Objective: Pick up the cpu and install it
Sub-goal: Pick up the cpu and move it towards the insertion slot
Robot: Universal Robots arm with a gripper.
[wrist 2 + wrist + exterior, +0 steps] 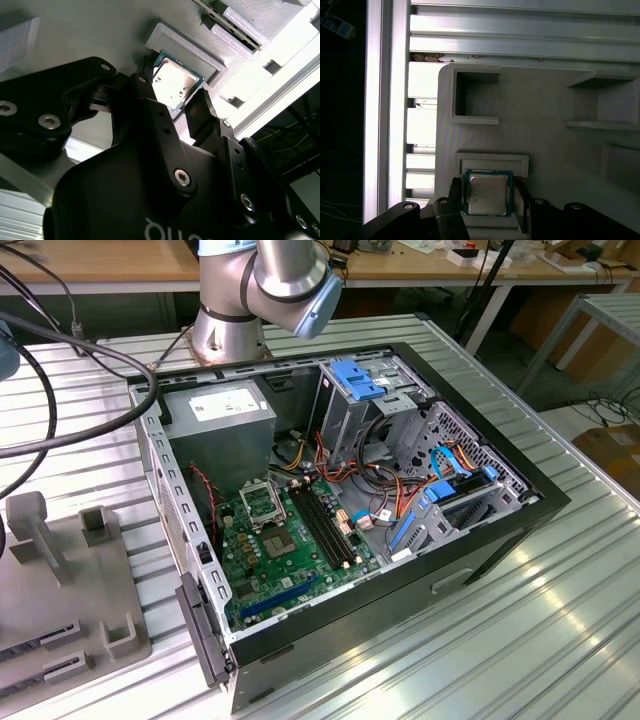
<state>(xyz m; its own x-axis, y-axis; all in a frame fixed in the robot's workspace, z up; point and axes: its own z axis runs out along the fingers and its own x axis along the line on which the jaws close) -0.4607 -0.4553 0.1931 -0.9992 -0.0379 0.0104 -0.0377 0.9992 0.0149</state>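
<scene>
The cpu (487,194), a small flat square chip with a silver-grey top and a green rim, lies in a shallow recess of a grey holder block (545,115). It shows in both wrist views, and the second wrist view catches its bright top (172,82). My gripper (487,197) straddles it, one black finger (455,192) against each of two opposite edges, shut on the chip. In the exterior view the open computer case (480,540) lies on its side, with the metal-framed socket (262,505) on the green board.
The grey holder block (60,580) sits on the slatted metal table at the exterior view's left, with raised posts and slots. Inside the case are a grey power-supply box (225,425), drive bays, cables and memory slots (325,525). Thick black cables (70,430) hang over the table's left.
</scene>
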